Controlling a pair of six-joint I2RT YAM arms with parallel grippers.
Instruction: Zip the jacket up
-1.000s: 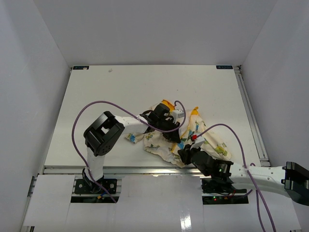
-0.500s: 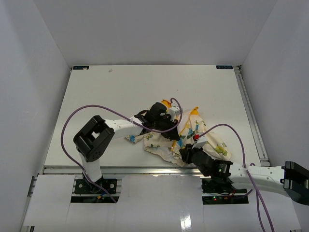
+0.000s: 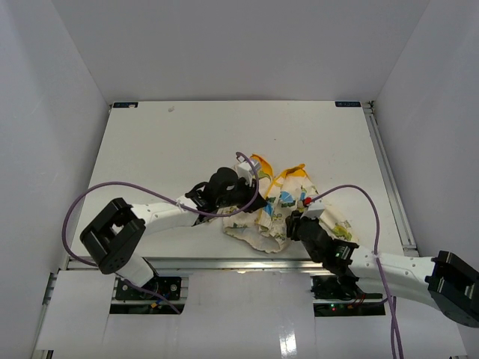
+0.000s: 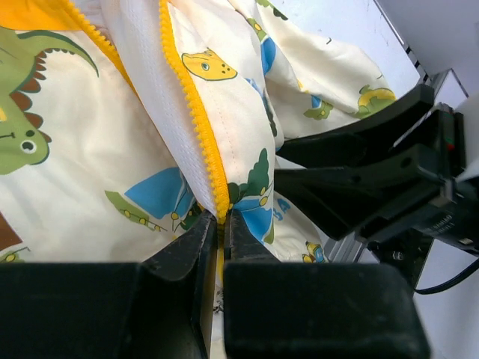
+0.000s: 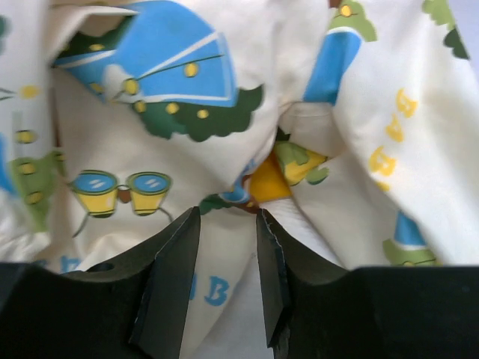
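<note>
The crumpled cream, cartoon-printed child's jacket (image 3: 290, 200) lies on the white desk (image 3: 187, 142), near its near edge, right of centre. There the left hand (image 4: 221, 221) pinches its yellow zipper teeth (image 4: 196, 123), and the right hand (image 5: 228, 213) is part open around a cream fold.

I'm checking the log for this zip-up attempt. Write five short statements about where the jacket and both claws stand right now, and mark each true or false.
1. The left claw is pinched on the yellow zipper of the jacket. True.
2. The jacket hangs in the air, clear of the table. False: it lies crumpled on the table.
3. The right claw has cream jacket fabric between its fingers. True.
4. The zipper teeth are blue. False: they are yellow.
5. The jacket lies at the table's far edge. False: it lies near the edge where the arms are bolted.
</note>
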